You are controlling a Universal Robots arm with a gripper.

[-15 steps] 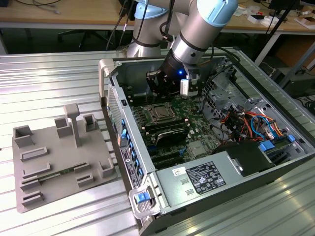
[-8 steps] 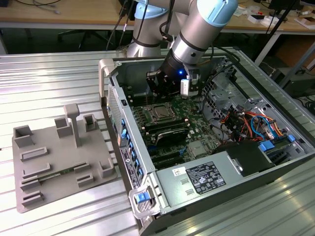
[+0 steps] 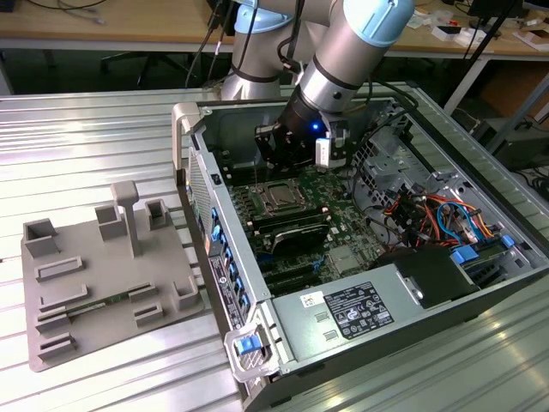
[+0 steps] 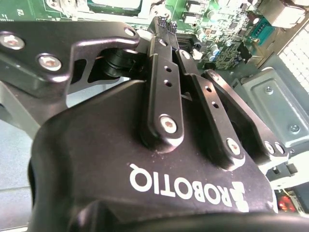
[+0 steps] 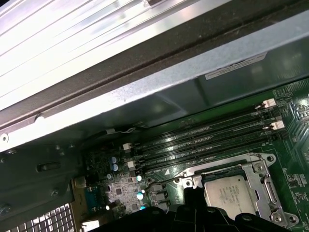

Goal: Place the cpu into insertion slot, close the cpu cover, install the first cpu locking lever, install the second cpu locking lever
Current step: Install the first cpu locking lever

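— Over on the exterior view's right?
— Open computer case (image 3: 193, 116) of grey sheet metal, lying on a ribbed aluminium bench (image 3: 86, 137). Beside it, toward the exterior view's left, a matte grey fixture plate (image 3: 94, 283) with blocky posts and shallow rectangular pockets.

— And the arm (image 3: 352, 60)?
— Silver and pale-blue tube, reaching down into the case. At its end the black gripper (image 3: 283, 163), hovering just above the green circuit board (image 5: 294, 121), close to the socket area. In the second wrist view, dull black links with bright screw heads.

— Open or closed?
— Closed. Nothing seen in its grasp.

— The cpu (image 5: 231, 193)?
— Seated flat in the insertion slot (image 5: 251, 162), smooth silvery-grey top facing up. Small, square, faintly printed. In the exterior view, directly below the gripper.

— The cpu cover (image 5: 266, 191)?
— Thin stamped silver frame, apparently lying down around the chip, with the metal top showing through the central window. Hard to say whether fully latched.

— Nearby?
— Long black memory slots (image 5: 207, 135) with white end clips, running parallel just beside the socket. Farther off in the case, a boxy grey power supply (image 3: 343, 313) with a label, and a tangle of orange and blue cables (image 3: 437, 215).
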